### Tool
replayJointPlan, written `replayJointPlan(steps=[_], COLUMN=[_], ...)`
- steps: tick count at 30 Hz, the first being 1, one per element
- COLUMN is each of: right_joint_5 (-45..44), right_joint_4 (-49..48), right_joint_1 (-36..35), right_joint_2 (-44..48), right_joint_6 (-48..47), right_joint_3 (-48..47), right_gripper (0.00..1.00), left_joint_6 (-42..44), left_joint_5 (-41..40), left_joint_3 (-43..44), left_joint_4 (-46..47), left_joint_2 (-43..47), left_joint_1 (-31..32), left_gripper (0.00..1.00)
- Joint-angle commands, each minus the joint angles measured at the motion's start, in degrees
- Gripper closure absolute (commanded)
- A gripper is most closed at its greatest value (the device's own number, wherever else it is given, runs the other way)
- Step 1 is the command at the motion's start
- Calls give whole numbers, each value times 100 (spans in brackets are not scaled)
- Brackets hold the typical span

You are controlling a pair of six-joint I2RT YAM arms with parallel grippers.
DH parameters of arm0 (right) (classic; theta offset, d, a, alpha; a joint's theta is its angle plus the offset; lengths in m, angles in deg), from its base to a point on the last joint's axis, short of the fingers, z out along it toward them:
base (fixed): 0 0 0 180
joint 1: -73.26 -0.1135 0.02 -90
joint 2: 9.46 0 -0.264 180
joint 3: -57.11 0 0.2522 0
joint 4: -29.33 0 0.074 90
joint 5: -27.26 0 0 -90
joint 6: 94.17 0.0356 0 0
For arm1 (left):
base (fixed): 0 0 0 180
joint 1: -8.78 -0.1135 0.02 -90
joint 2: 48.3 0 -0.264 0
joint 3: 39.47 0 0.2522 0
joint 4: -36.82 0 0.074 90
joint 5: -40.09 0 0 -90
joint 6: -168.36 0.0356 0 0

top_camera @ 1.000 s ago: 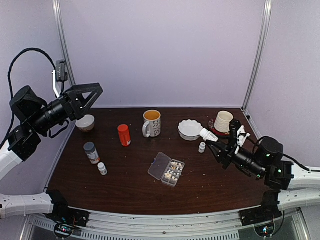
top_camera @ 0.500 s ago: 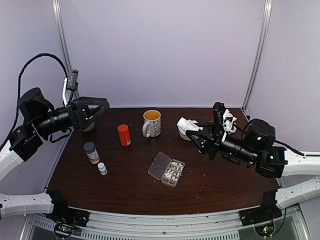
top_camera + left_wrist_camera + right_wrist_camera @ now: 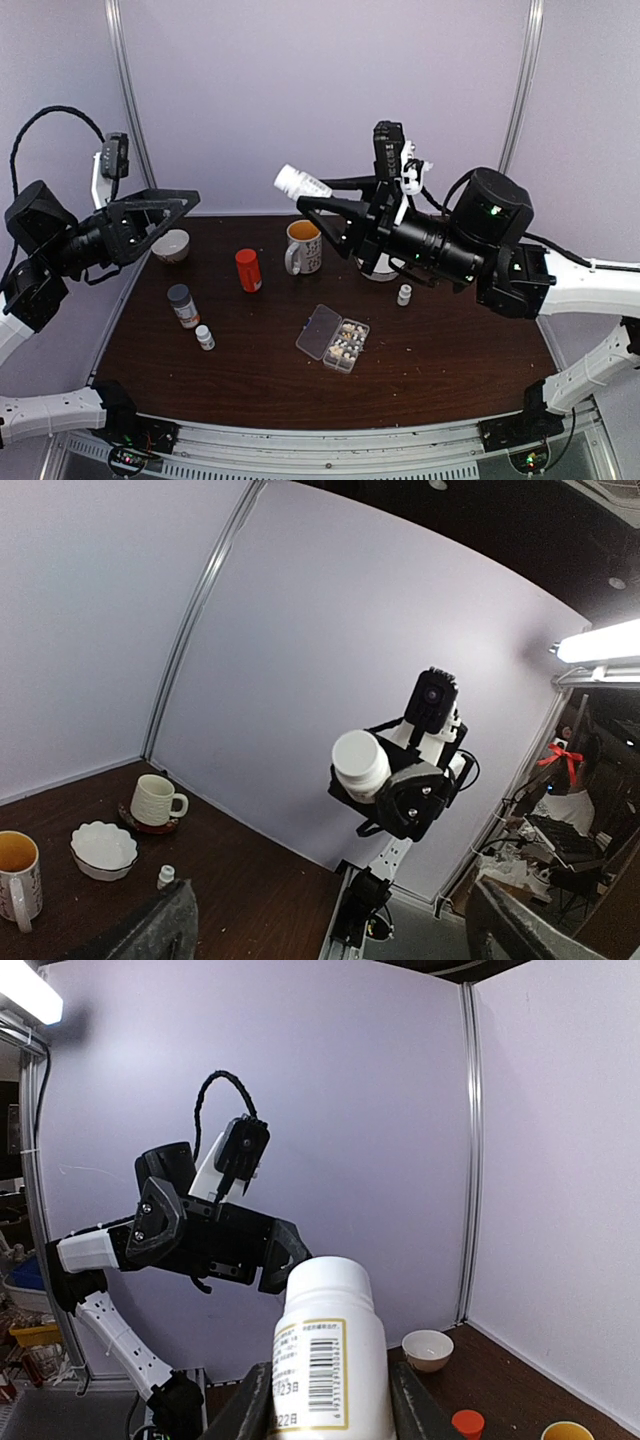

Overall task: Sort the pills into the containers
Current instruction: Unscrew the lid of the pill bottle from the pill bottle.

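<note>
I see clear flat pill organizer box [image 3: 333, 341] lying on dark table [image 3: 250, 370], front of centre, angled, hinged transparent lid [image 3: 316, 331] swung open to its left, whitish and tan pills [image 3: 348, 336] in small compartments, count unreadable

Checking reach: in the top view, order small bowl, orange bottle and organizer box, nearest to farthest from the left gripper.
From the left gripper:
1. small bowl, back left corner
2. orange bottle, left of centre
3. organizer box, centre front
</note>
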Motion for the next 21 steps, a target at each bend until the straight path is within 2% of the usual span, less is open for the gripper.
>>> replayJointPlan(steps=[1, 10, 18, 21], right_joint_5=[221, 145, 10, 26], right_joint_4=[228, 411, 769, 755], right_joint_1=[-109, -392, -541, -564], right_joint_2=[-322, -708, -1080, -1113], right_joint_6=[-68, -297, -387, -363], right_joint_3=[-527, -919, -1355, -1380], right_gripper=[89, 90, 90, 90], left_joint_6=[-184, -763, -767, -693], left_joint_5=[194, 388, 377, 328], left_joint_3=[302, -87, 176, 291], left_joint_4=[170, 1029, 787, 552], left_joint_2=[68, -4, -494, -630], left_joint_1=[13, 98, 498, 644], left_gripper=[7, 13, 19, 26])
